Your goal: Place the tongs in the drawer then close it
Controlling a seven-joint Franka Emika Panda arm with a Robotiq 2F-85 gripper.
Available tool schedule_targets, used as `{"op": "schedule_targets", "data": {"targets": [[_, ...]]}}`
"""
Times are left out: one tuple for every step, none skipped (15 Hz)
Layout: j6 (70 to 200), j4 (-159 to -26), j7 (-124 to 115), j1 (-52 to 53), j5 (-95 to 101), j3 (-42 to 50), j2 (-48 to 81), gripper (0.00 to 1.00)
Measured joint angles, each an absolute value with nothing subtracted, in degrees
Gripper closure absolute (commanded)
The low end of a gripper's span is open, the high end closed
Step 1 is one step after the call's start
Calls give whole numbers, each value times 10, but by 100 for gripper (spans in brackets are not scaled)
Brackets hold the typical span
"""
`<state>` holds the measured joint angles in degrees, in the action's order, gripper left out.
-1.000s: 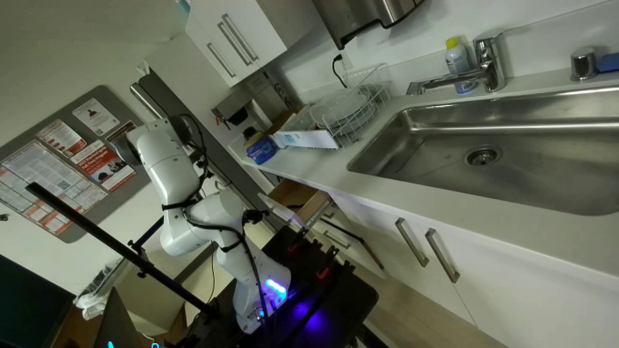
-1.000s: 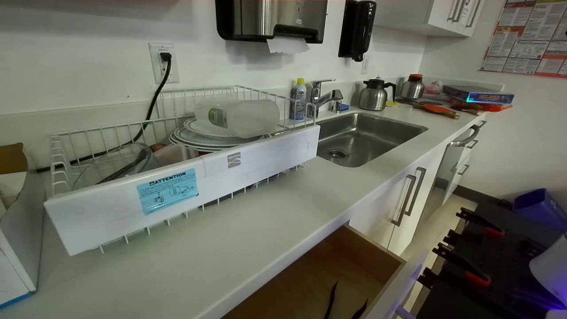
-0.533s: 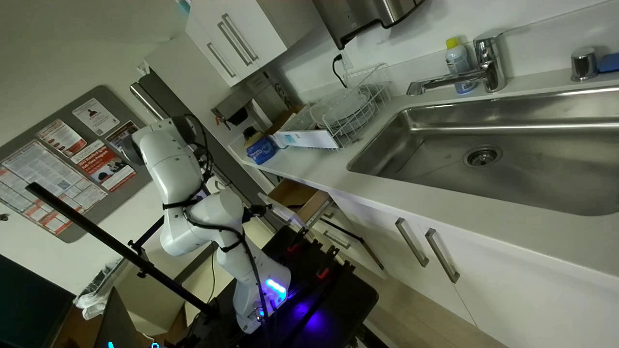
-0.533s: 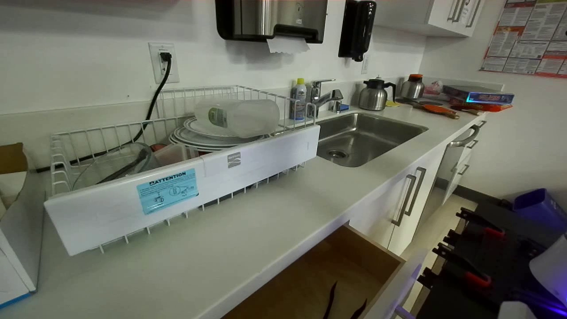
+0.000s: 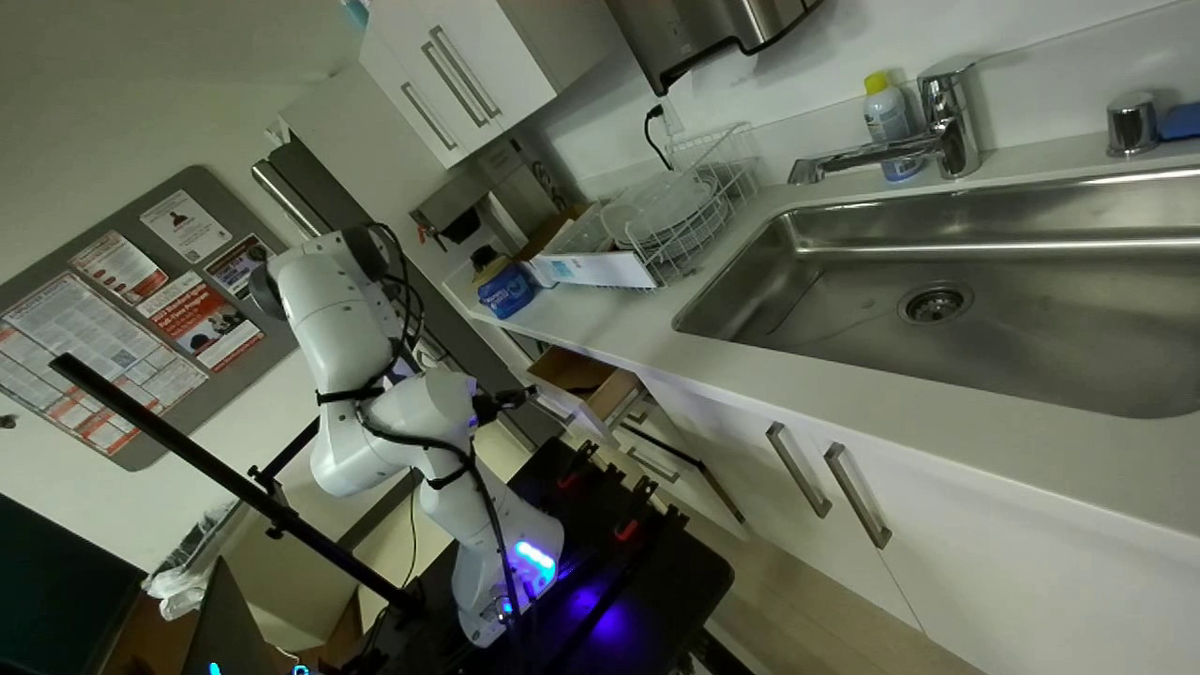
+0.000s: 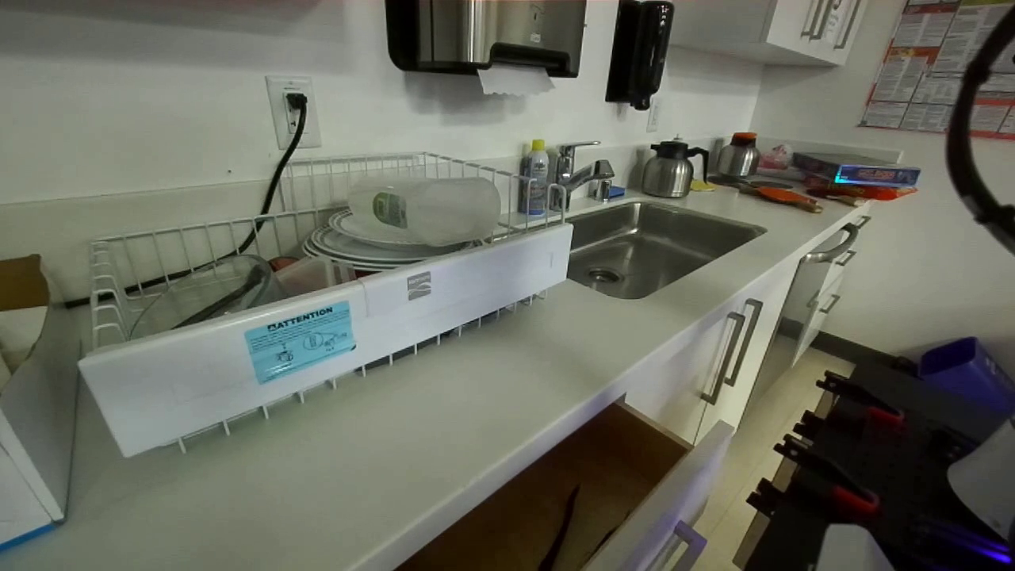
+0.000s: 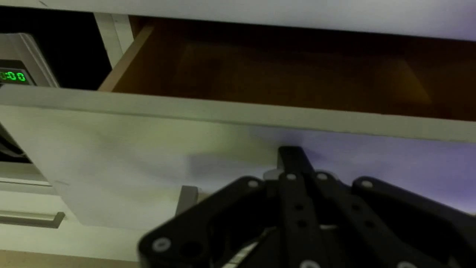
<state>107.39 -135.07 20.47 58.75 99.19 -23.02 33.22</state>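
Note:
The drawer stands partly open under the counter, with a white front, a grey handle and a brown wooden inside. It shows in both exterior views and fills the wrist view. The tongs lie inside the drawer as dark thin strips in an exterior view; their far ends are cut off, and the wrist view does not show them. My gripper is shut and empty, its tips against the outer face of the drawer front, just below the top edge. It also shows at the drawer in an exterior view.
The counter overhangs the drawer. A white dish rack with plates stands on it, beside the sink. Cupboard fronts with bar handles are beside the drawer. The black robot table with red-marked clamps stands close in front.
The drawer has slid partway inward, and its front is nearer the counter. My gripper has moved forward toward the drawer, and arm parts now show at the right of an exterior view.

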Motion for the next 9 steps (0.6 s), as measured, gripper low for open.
{"op": "schedule_targets", "data": {"targets": [[1071,-1346,212,586,998,-227,333,100],[1068,-1343,217,584,1003,-224,334,100],[1067,-1340,224,582,1007,-221,334,100],[1066,-1337,227,579,1013,-218,334,100],[1066,-1334,232,576,1018,-214,334,100],[1066,-1333,235,572,1025,-212,334,100],[1066,-1332,236,566,1034,-209,334,100],[1066,-1332,239,560,1044,-207,334,100],[1066,-1332,244,554,1053,-204,335,100]]}}
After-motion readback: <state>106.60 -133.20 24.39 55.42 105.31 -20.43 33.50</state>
